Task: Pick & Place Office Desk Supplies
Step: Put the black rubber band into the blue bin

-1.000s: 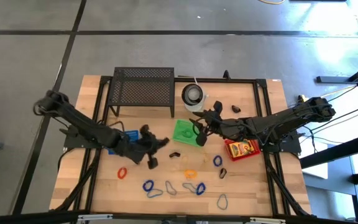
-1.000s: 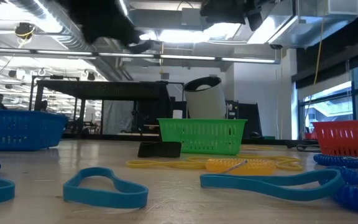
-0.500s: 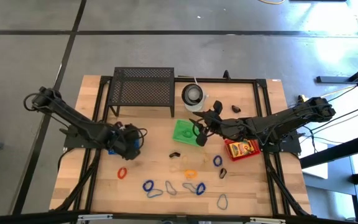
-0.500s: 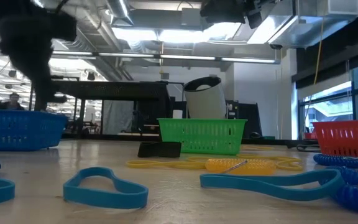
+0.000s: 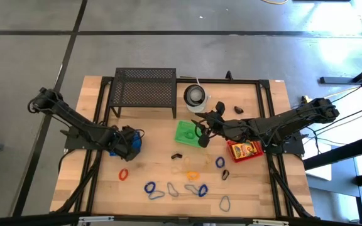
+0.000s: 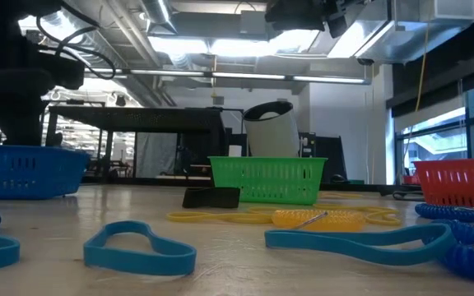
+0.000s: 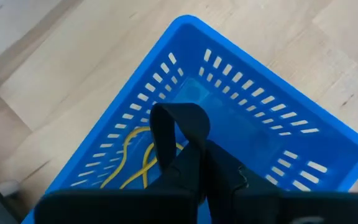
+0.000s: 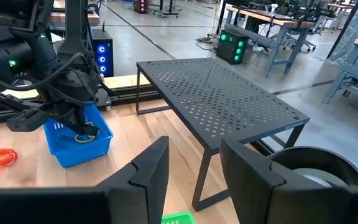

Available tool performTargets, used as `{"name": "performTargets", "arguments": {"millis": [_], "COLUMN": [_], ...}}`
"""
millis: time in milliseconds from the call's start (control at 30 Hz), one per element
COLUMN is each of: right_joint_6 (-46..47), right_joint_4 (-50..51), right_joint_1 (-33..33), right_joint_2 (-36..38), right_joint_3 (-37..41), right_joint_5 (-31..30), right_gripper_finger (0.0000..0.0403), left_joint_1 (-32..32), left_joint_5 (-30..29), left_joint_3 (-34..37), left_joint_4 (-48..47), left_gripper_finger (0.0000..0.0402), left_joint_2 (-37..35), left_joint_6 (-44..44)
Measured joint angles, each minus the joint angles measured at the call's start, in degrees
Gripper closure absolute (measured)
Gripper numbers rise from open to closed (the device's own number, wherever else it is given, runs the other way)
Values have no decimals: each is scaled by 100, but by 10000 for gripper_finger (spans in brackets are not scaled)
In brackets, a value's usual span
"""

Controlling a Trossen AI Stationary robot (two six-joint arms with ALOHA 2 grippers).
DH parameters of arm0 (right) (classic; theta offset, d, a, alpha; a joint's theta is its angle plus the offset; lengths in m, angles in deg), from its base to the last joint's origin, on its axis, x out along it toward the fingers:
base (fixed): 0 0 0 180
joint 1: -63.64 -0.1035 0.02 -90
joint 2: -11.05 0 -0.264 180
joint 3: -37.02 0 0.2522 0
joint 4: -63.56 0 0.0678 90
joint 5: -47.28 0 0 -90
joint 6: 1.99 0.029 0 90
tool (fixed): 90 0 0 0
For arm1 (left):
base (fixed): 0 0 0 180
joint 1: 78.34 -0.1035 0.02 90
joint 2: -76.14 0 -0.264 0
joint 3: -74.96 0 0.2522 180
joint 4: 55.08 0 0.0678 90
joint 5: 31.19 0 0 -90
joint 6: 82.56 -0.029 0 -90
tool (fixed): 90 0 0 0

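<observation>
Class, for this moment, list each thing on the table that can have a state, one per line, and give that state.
left gripper: shut, over the blue basket.
right gripper: open, holding nothing, above the green basket.
blue basket: upright, holds a yellow band.
green basket: upright; contents cannot be told.
red basket: upright, holds items.
white container: upright, open-topped.
black mesh rack: standing, nothing on top.
</observation>
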Motion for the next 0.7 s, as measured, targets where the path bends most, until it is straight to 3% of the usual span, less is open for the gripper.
{"name": "performTargets", "arguments": {"millis": [300, 700], "right_joint_6": [-2, -2], "right_joint_4": [0, -1], "right_joint_1": [0, 0], "right_joint_2": [0, 0], "right_joint_3": [0, 0], "right_joint_5": [0, 0], "right_gripper_finger": [256, 256], "left_joint_1": [0, 0], "left_joint_5": [188, 128], "left_joint_3": [0, -252], "left_joint_4": [-5, -19], "left_gripper_finger": [386, 308], "left_joint_2": [0, 2], "left_joint_6": [-11, -142]}}
